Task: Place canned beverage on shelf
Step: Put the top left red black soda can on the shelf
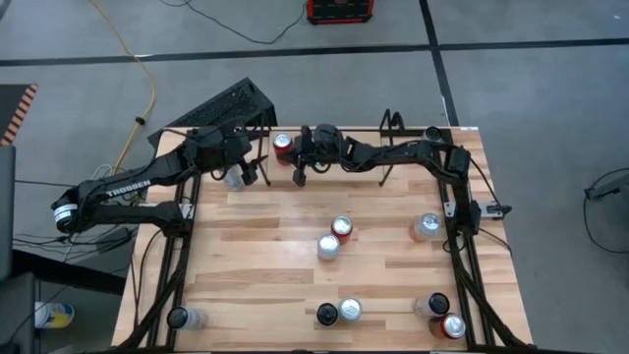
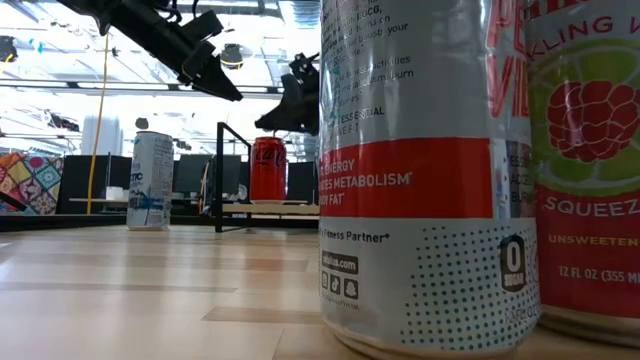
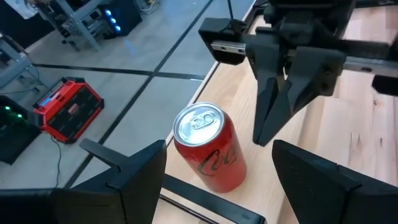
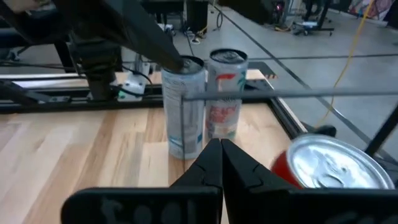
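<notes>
Wooden table point(image 1: 275, 226) | red can point(image 1: 283, 146) stands on shelf point(image 1: 257, 139) at far edge | your right gripper point(image 1: 299, 177) just beside can, fingers closed, empty | your left gripper point(image 1: 257, 177) beside shelf, fingers spread

At the table's far edge, the red cola can point(image 1: 283, 147) is hemmed in: left gripper point(image 1: 257, 175) just left, right gripper point(image 1: 299, 178) just right. Mid-table stays open around two cans point(image 1: 334, 238).
</notes>
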Controlling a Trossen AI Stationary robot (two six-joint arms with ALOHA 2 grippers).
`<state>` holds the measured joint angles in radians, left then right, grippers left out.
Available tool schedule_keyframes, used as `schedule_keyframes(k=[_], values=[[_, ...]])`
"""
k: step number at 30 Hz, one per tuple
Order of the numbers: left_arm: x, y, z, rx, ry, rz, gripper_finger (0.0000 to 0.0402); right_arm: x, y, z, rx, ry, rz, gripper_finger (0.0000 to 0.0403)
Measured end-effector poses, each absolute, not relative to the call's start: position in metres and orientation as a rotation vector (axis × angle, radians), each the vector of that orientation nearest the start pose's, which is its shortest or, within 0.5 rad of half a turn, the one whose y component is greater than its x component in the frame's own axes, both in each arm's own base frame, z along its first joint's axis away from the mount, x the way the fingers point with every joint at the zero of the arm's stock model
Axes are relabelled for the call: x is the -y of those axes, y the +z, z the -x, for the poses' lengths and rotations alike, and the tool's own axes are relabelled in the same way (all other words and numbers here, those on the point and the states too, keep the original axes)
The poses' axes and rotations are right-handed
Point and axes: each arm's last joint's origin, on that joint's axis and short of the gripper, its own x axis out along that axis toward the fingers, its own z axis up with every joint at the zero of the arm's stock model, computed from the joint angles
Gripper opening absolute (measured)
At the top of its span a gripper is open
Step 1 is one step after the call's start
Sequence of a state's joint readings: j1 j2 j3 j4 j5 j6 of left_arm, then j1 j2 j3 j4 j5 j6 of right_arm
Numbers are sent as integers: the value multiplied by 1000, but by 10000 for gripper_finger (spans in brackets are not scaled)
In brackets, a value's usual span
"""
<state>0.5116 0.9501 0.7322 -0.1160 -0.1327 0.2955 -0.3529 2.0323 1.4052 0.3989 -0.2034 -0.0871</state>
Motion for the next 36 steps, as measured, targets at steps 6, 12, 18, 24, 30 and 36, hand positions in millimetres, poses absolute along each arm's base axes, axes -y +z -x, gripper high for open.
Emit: schedule_keyframes(k=[6,12,18,24,30,36], values=[[-106,292,-181,-421,571,-219,278,161,222,-436,-235,-161,21,20],[-106,292,-181,-420,571,-215,278,164,221,-435,-238,-175,21,21],[-106,292,-181,-413,566,-199,278,170,222,-433,-237,-197,21,21],[-106,292,-181,-411,568,-190,278,173,222,-432,-228,-208,23,21],[-106,292,-181,-410,569,-187,278,174,221,-432,-232,-251,29,21],[-106,292,-181,-411,570,-187,278,173,215,-437,-198,-219,28,21]])
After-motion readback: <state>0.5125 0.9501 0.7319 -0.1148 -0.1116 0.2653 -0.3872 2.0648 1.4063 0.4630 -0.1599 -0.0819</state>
